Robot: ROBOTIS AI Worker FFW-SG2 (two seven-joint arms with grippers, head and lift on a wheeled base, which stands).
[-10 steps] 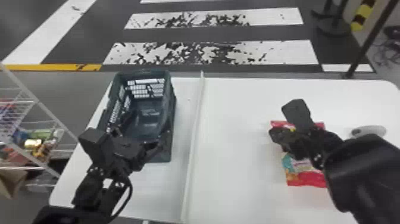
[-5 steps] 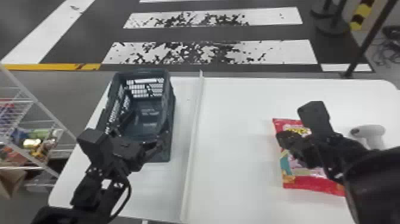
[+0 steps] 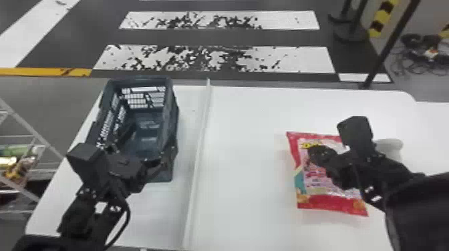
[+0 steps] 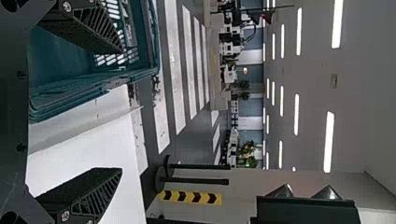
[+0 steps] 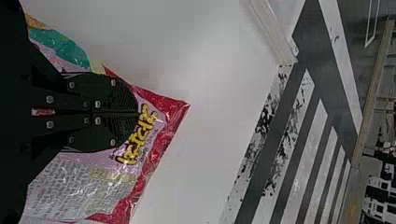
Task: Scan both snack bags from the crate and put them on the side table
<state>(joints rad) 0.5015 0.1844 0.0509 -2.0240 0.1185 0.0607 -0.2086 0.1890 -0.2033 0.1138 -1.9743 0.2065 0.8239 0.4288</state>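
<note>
Held over the desk (image 3: pixel 247 173), out of the crate (image 3: pixel 173 110), one snack bag (image 3: pixel 322 201) is in the right gripper (image 5: pixel 138 112), jaws together, the left gripper (image 4: pixel 122 110), jaws apart, with scan and final placing seemingly remaining.

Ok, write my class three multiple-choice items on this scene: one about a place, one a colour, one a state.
1. Where is the crate?
A. Right of the white ridge
B. On the floor
C. Left of the white ridge

2. What colour are the end strips of the snack bag?
A. Red
B. Black
C. Green

3. How are the fingers of the left gripper?
A. Pressed together
B. Spread apart
C. Closed on a bag

1: C, the head view has it on the robot's left side of the ridge.
2: A, both ends show red.
3: B, a wide gap separates them in the left wrist view.
</note>
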